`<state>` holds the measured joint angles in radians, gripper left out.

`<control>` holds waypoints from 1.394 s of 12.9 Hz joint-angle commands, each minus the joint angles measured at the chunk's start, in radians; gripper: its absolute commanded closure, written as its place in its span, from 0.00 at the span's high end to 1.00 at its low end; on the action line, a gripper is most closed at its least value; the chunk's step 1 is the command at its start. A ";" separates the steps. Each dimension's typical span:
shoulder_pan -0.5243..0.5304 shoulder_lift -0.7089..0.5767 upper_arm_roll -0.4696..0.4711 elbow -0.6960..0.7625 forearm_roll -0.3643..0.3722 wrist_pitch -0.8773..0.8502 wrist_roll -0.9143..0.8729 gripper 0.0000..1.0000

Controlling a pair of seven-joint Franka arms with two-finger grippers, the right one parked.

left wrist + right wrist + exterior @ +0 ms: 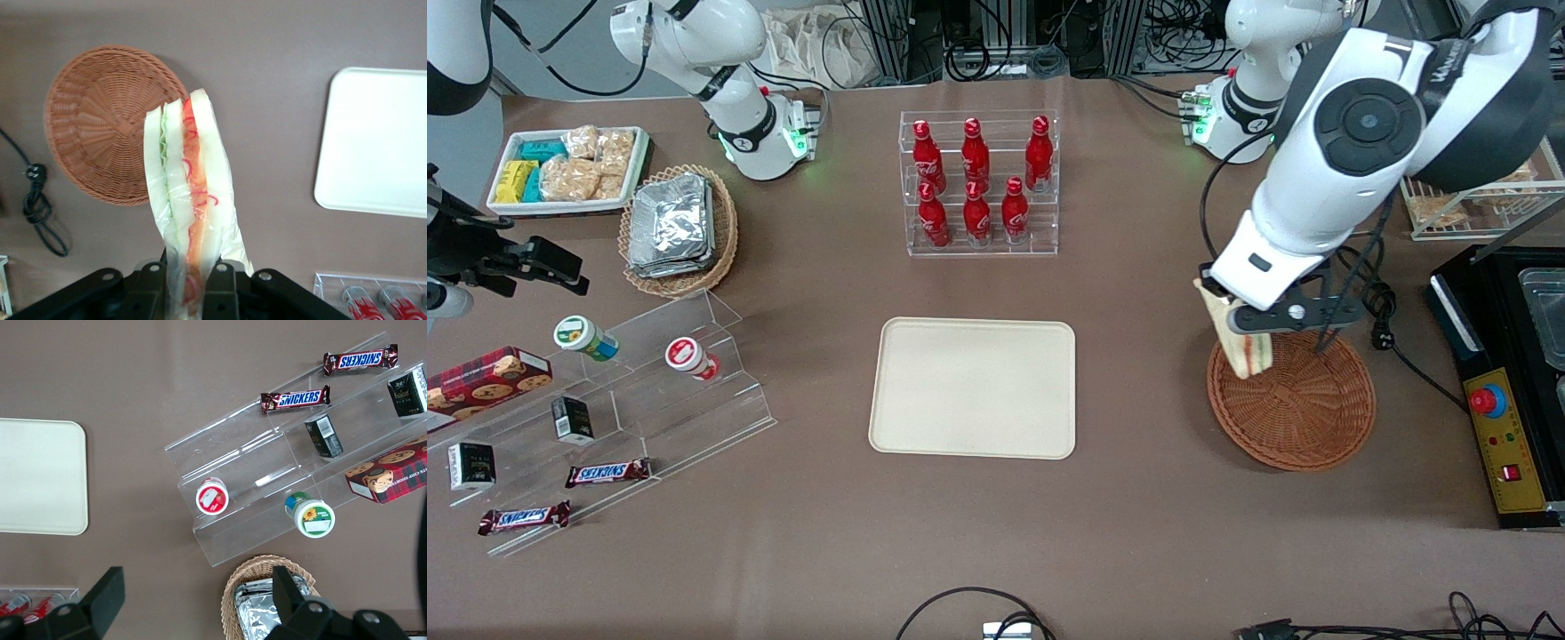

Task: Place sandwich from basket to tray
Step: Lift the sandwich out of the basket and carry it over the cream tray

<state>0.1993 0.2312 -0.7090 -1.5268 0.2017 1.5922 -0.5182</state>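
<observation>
We see the black two-finger gripper cut off at the wrist view's edge | the plastic-wrapped triangular white-bread sandwich hides its fingertips there | in front view the white arm covers part of the round brown wicker basket.

**Camera layout: one overview, two wrist views**

Front view: high, looking steeply down on the whole table from in front of the robots; takes in both arm bases and everything between.

Left wrist view: looks past the gripper, clamped on the sandwich, down at the table; close on the sandwich, with the basket and tray below.

Right wrist view: looks straight down at the parked arm's end; shows the clear stepped stand with snacks.

Shared: the tray appears in all three views.
</observation>
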 commanded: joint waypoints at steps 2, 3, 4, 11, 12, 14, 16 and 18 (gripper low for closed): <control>-0.078 0.076 -0.014 0.091 0.016 -0.025 0.007 0.00; -0.084 0.097 -0.015 0.097 0.016 -0.023 0.012 0.00; -0.113 0.115 -0.014 0.114 0.019 -0.015 0.011 0.00; -0.221 0.207 -0.010 0.163 0.059 0.021 -0.059 0.00; -0.244 0.232 -0.010 0.166 0.061 0.026 -0.059 0.00; -0.293 0.298 -0.006 0.180 0.122 0.078 -0.097 0.00; -0.326 0.361 -0.006 0.183 0.189 0.147 -0.161 0.00; -0.330 0.405 -0.004 0.183 0.202 0.205 -0.161 0.00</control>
<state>-0.1144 0.5763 -0.7157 -1.4015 0.3742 1.7808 -0.6646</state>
